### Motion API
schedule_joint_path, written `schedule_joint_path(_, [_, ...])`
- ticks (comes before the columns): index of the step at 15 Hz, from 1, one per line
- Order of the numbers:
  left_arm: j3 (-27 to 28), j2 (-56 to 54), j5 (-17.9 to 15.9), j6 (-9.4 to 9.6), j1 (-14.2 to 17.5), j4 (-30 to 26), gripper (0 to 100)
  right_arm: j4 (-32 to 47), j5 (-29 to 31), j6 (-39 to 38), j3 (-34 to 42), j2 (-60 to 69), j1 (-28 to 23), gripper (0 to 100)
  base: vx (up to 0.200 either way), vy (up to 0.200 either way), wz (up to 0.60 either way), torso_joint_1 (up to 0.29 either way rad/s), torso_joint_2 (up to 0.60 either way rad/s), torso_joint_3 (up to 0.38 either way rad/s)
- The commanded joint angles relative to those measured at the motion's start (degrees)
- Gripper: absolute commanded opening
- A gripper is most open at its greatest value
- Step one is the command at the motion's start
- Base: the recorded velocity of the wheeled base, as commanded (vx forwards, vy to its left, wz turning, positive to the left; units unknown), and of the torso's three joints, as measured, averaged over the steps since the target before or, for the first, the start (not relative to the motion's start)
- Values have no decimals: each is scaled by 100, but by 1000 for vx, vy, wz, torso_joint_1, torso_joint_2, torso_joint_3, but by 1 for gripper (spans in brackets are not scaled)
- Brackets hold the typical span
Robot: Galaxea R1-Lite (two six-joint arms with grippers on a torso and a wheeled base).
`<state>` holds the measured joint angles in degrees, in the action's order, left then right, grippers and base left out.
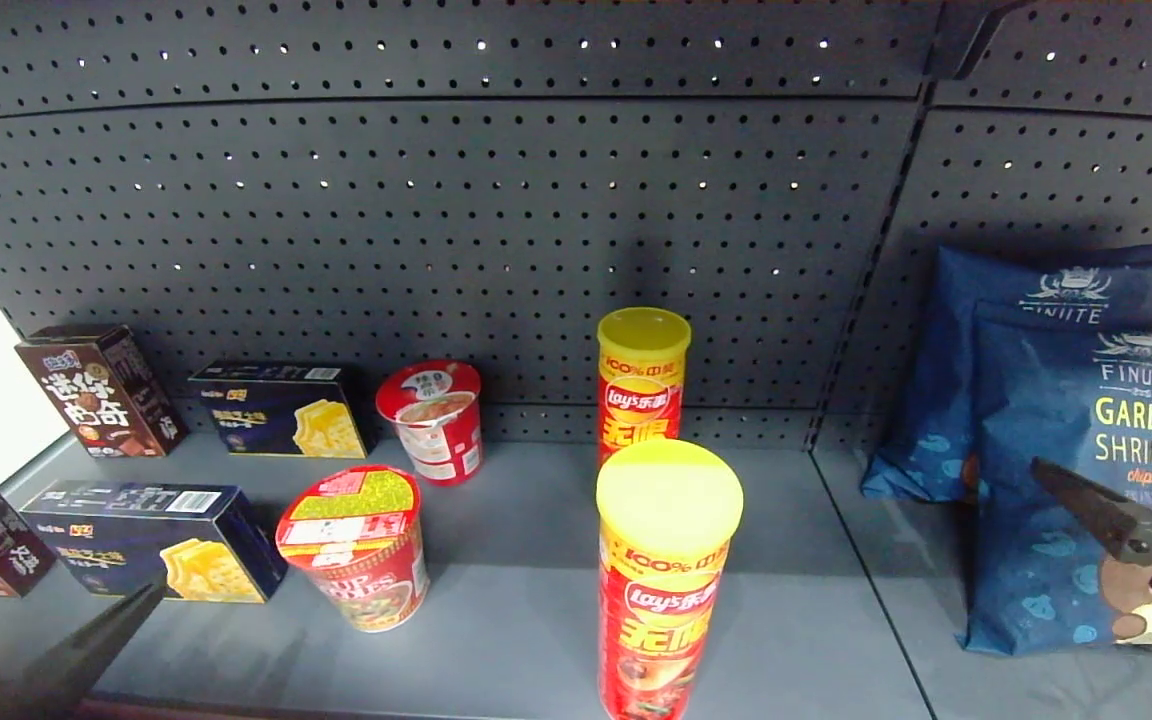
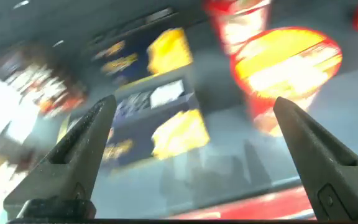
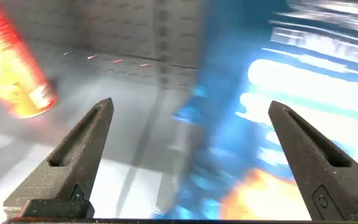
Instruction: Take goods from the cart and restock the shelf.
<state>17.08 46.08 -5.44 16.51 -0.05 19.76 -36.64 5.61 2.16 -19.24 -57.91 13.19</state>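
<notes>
**Shelf holds paired rows of goods; both jaws wide apart and empty**

The shelf [image 1: 816, 620] carries its goods in files of two, one behind the other, labels facing out. That looks like deliberate retail facing, so any new item probably belongs behind or beside its match.

Two blue chip bags [image 1: 1036, 590] stand on the right, leaning back on the pegboard [image 1: 436, 200], likely because soft bags cannot stand alone. Two chip cans [image 1: 664, 590] stand upright in the middle, the front one near the shelf edge. Left of them are two dark blue cracker boxes [image 1: 151, 540] lying flat and two brown boxes [image 1: 101, 390] at the far left. Two noodle cups [image 1: 356, 545] sit between the boxes and the cans.

The left jaws hang low at the shelf's front left corner, just before the front cracker box. They are spread wide, holding and touching nothing.

The right jaws hover in front of the front chip bag, also spread wide and empty. I cannot tell whether they touch the bag.
</notes>
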Motion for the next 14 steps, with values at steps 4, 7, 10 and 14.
schedule_joint_path(4, [-697,-1866,342,-60,66,-1009,100,52,-7,-295,878,1414,-1108,100,0,0,0,0,0,0])
schedule_joint_path(7, [-706,-2622,342,-60,66,-1888,100,175,28,-75,1563,2011,-1055,100,0,0,0,0,0,0])
schedule_joint_path(10, [-829,-3536,350,-69,75,-2477,100,1089,63,65,1906,3127,-1099,100,0,0,0,0,0,0])
schedule_joint_path(14, [-882,-4327,438,-86,102,-3180,100,2838,371,65,1818,4780,-1574,100,0,0,0,0,0,0])
